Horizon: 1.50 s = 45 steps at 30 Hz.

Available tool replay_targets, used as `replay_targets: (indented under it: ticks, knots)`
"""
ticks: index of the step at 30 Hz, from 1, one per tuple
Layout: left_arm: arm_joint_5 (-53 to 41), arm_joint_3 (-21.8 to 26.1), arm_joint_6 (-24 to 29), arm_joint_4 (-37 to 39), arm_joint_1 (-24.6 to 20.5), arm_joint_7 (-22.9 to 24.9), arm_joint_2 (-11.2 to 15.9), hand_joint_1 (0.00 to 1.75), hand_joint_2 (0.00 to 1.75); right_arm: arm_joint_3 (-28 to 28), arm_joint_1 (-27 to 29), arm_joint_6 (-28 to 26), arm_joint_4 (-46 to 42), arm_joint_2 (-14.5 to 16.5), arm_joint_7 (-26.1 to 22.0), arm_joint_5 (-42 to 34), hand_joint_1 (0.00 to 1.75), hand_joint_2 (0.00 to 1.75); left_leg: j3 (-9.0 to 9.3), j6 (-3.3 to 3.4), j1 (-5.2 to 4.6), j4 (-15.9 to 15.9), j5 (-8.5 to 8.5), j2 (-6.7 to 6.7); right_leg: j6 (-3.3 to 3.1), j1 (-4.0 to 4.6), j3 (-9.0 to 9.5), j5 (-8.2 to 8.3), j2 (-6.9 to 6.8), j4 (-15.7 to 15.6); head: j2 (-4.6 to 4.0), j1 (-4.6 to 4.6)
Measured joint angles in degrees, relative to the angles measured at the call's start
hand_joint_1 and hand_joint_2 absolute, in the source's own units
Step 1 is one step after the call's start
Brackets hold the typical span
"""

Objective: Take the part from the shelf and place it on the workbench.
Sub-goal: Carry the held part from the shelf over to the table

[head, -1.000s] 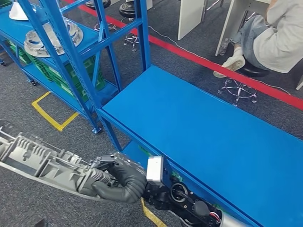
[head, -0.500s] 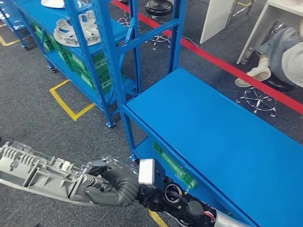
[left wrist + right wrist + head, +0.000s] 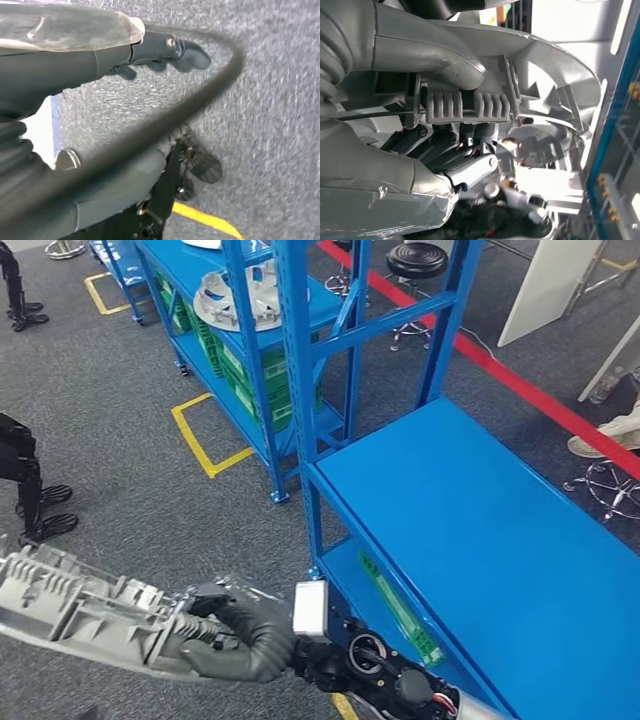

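No legible writing or brand mark is found on any surface; the white block on the right wrist is blank.

The right hand (image 3: pixel 241 640) grips the part (image 3: pixel 83 612), a long grey ribbed casting, at its near end. In the head view it is carried level over the grey carpet, just off the front corner of the desk (image 3: pixel 483 540) and not touching it. In the right wrist view the thumb and dark fingers (image 3: pixel 433 142) are closed around the ribbed edge of the part (image 3: pixel 546 75).

The left hand (image 3: pixel 166 50) hangs over the carpet; its dark fingers are extended and hold nothing. A blurred dark cable crosses in front of it.

The desk has a bare blue top, with green strips on its lower tier. A blue upright (image 3: pixel 298 380) of the shelf (image 3: pixel 249 330) stands at its far left corner. The shelf carries a round grey casting (image 3: pixel 241 295) and green crates (image 3: pixel 264 380) below. Yellow floor tape (image 3: pixel 204 445) lies beside the shelf; a red floor line (image 3: pixel 521 385) runs behind the desk. A black stool (image 3: pixel 413 260) stands beyond. A person's shoe (image 3: pixel 607 435) is cut off at the right edge, and dark robot feet (image 3: pixel 30 500) at the left.

The far end of the part is cut off by the left frame edge.
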Motion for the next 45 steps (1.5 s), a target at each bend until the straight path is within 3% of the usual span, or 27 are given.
replay_targets:
  ticks: [2,4,5,7,8,10,12,14,17,18,19,20,21,23,25,27,28,30,32,34,35,36,38,39,40,43,45]
  knots:
    - [0.05,0.00,0.04,0.00,-0.21,-0.04,0.04,0.00,1.75,0.06,0.01,0.01,0.24,0.06,-0.02,-0.04,1.71,1.75,-4.18,-0.61,0.15,7.76,-3.26,2.18,-0.12,0.05,0.06,-0.07,-1.60,-0.13,0.00,-0.73]
    - [0.09,0.00,0.04,0.00,-0.06,-0.04,0.04,0.00,1.75,0.11,0.04,0.01,0.50,0.06,-0.05,-0.06,1.71,1.75,-5.93,-1.25,0.63,10.56,-3.25,2.83,0.04,0.01,0.10,-0.34,-3.12,-0.07,0.00,-1.17]
    - [0.11,0.00,0.06,0.00,0.02,-0.03,0.06,0.00,1.75,0.12,0.03,0.01,0.61,0.06,-0.07,-0.06,1.71,1.75,-4.91,-1.57,0.89,8.35,-1.67,3.19,0.22,-0.08,0.16,-0.53,-3.80,0.04,0.00,-1.35]
    - [0.11,0.01,0.09,0.00,0.01,-0.03,0.10,0.00,1.75,0.12,-0.02,0.00,0.77,0.08,-0.08,-0.06,1.71,1.75,-0.62,-2.14,1.26,0.01,2.16,4.98,0.89,-0.12,0.24,-1.16,-4.98,0.62,0.00,-1.75]
    - [0.10,0.02,0.11,0.01,-0.06,-0.05,0.14,0.00,1.75,0.12,-0.07,-0.01,0.82,0.10,-0.07,-0.06,1.71,1.75,1.04,-2.07,1.27,-3.23,3.31,5.77,1.28,-0.04,0.23,-1.60,-5.42,1.02,0.00,-1.98]
    - [-0.02,0.05,0.05,0.02,-0.12,-0.09,0.09,0.00,1.75,0.12,-0.17,-0.03,0.87,0.16,-0.08,-0.12,1.71,1.75,2.00,-1.19,1.04,-5.07,3.43,6.28,2.00,0.31,0.41,-2.36,-6.12,1.49,0.00,-2.00]
    - [-0.28,0.04,-0.16,0.03,0.03,-0.10,0.15,0.00,1.75,0.12,-0.25,-0.06,0.89,0.18,-0.15,-0.40,1.71,1.75,1.96,-0.14,0.98,-4.73,3.15,5.13,2.51,0.22,0.76,-2.98,-6.63,1.66,0.00,-1.52]
    - [-0.48,0.03,-0.39,0.04,0.03,-0.10,0.19,0.00,1.75,0.08,-0.34,-0.16,0.89,0.19,-0.22,-0.65,1.71,1.75,2.17,0.60,1.05,-4.71,3.03,4.17,2.96,-0.11,0.07,-4.77,-5.09,3.99,0.00,-0.94]
    - [-0.52,0.04,-0.49,0.04,-0.11,0.00,0.24,0.00,1.75,0.03,-0.29,-0.37,0.95,0.19,-0.25,-0.72,1.71,1.75,2.45,1.33,0.75,-4.69,2.85,2.70,3.05,-0.21,-5.55,-10.25,-1.84,15.98,0.00,0.20]
    - [-0.52,0.04,-0.49,0.04,-0.10,0.06,0.24,0.00,1.75,0.03,-0.21,-0.41,0.99,0.19,-0.23,-0.76,1.71,1.75,2.53,1.45,0.53,-4.68,2.78,2.08,2.89,-0.15,-7.52,-11.21,-1.55,19.53,0.00,0.48]
    - [-0.51,0.04,-0.49,0.04,-0.08,0.12,0.25,0.00,1.75,0.03,-0.14,-0.43,1.03,0.19,-0.21,-0.83,1.71,1.75,2.64,1.55,0.31,-4.67,2.71,1.40,2.63,-0.08,-8.59,-10.97,-1.41,21.00,0.00,0.67]
    - [-0.51,0.03,-0.49,0.04,-0.06,0.16,0.26,0.00,1.75,0.03,-0.12,-0.45,1.06,0.19,-0.18,-0.91,1.71,1.75,2.80,1.63,0.11,-4.68,2.65,0.65,2.24,0.03,-8.52,-9.49,-1.24,19.97,0.00,0.78]
    - [-0.51,0.03,-0.49,0.04,-0.06,0.18,0.26,0.00,1.75,0.03,-0.13,-0.46,1.06,0.19,-0.15,-1.01,1.71,1.75,2.99,1.68,-0.04,-4.68,2.61,-0.12,1.72,0.20,-7.38,-7.04,-0.81,16.64,0.00,0.88]
    - [-0.53,0.02,-0.50,0.04,-0.11,0.21,0.19,0.00,1.75,0.02,-0.24,-0.46,1.07,0.19,-0.08,-1.21,1.71,1.75,3.17,1.66,-0.10,-4.74,2.58,-1.54,0.56,0.51,-4.15,-2.52,1.73,8.12,0.00,0.94]
    - [-0.59,0.02,-0.56,0.04,-0.09,0.22,0.12,0.00,1.75,0.00,-0.35,-0.46,1.09,0.19,-0.05,-1.40,1.71,1.75,2.89,1.29,0.21,-4.82,2.73,-2.76,-0.08,0.76,-2.17,-1.00,3.53,3.72,0.00,1.04]
    - [-0.65,0.01,-0.61,0.05,0.13,0.24,0.14,0.00,1.75,-0.01,-0.42,-0.45,1.12,0.20,-0.03,-1.51,1.71,1.75,2.64,0.60,0.40,-5.10,3.05,-3.94,-0.15,0.73,-1.46,-0.94,2.69,2.67,0.00,1.33]
    - [-0.66,0.01,-0.64,0.05,0.24,0.25,0.18,0.00,1.75,-0.01,-0.46,-0.45,1.15,0.23,0.01,-1.52,1.71,1.75,2.52,0.32,0.32,-5.00,2.93,-3.69,-0.14,0.56,-1.07,-0.71,1.96,1.90,0.00,1.37]
    - [-0.66,0.00,-0.68,0.07,0.08,0.27,0.35,0.00,1.75,-0.02,-0.62,-0.46,1.22,0.28,0.06,-1.59,1.71,1.75,0.94,-0.14,0.03,-1.85,0.92,-1.25,-0.23,0.12,-0.34,-0.12,0.36,0.31,0.00,0.82]
    - [-0.67,0.00,-0.70,0.07,-0.22,0.29,0.56,0.00,1.75,-0.03,-0.71,-0.49,1.28,0.30,0.04,-1.72,1.71,1.75,-2.88,-0.59,0.15,5.72,-2.79,1.64,-0.35,0.09,-0.21,0.05,-1.21,-0.09,0.00,0.08]
    - [-0.67,0.00,-0.73,0.07,-0.19,0.40,0.68,0.00,1.75,-0.02,-0.67,-0.52,1.31,0.30,0.01,-1.84,1.71,1.75,-5.79,-1.18,0.56,11.22,-4.35,2.58,-0.25,0.00,-0.27,-0.10,-2.74,-0.08,0.00,-0.43]
    - [-0.67,0.00,-0.76,0.07,-0.10,0.45,0.72,0.00,1.75,-0.02,-0.66,-0.55,1.32,0.30,0.01,-1.87,1.71,1.75,-5.61,-1.51,0.83,10.78,-3.51,2.89,-0.11,-0.10,-0.25,-0.20,-3.44,-0.03,0.00,-0.65]
    - [-0.69,0.00,-0.81,0.07,-0.03,0.49,0.80,0.00,1.75,-0.02,-0.66,-0.60,1.32,0.30,0.01,-1.90,1.71,1.75,-4.11,-1.84,1.12,7.85,-1.72,3.39,0.13,-0.23,-0.23,-0.37,-4.09,0.11,0.00,-0.90]
    - [-0.79,-0.01,-0.96,0.06,-0.09,0.49,0.86,0.00,1.75,-0.06,-0.68,-0.78,1.32,0.30,0.01,-1.92,1.71,1.75,0.46,-2.40,1.42,-0.67,1.93,5.88,0.92,-0.21,-0.29,-1.03,-5.15,0.85,0.00,-1.51]
    - [-0.84,-0.02,-1.02,0.05,-0.16,0.48,0.92,0.00,1.75,-0.08,-0.69,-0.86,1.32,0.30,0.02,-1.93,1.71,1.75,1.99,-2.25,1.41,-3.58,2.83,6.76,1.36,-0.06,-0.32,-1.44,-5.58,1.25,0.00,-1.72]
    - [-0.87,-0.02,-1.07,0.05,-0.19,0.48,0.91,0.00,1.75,-0.10,-0.70,-0.93,1.32,0.30,0.01,-1.96,1.71,1.75,2.67,-1.91,1.32,-4.91,3.05,7.31,1.74,0.17,-0.27,-1.80,-5.99,1.55,0.00,-1.75]
    - [-0.91,-0.03,-1.09,0.06,-0.02,0.47,0.94,0.00,1.75,-0.14,-0.70,-0.97,1.30,0.30,-0.01,-2.02,1.71,1.75,2.57,-0.33,1.18,-4.82,2.76,5.78,2.52,0.12,0.16,-2.64,-6.84,1.95,0.00,-1.12]
    - [-1.07,-0.04,-1.10,0.07,-0.07,0.47,0.91,0.00,1.75,-0.17,-0.67,-1.10,1.30,0.27,-0.01,-2.03,1.71,1.75,2.74,0.49,1.30,-4.84,2.74,4.72,3.01,-0.27,-0.92,-4.92,-4.91,5.07,0.00,-0.64]
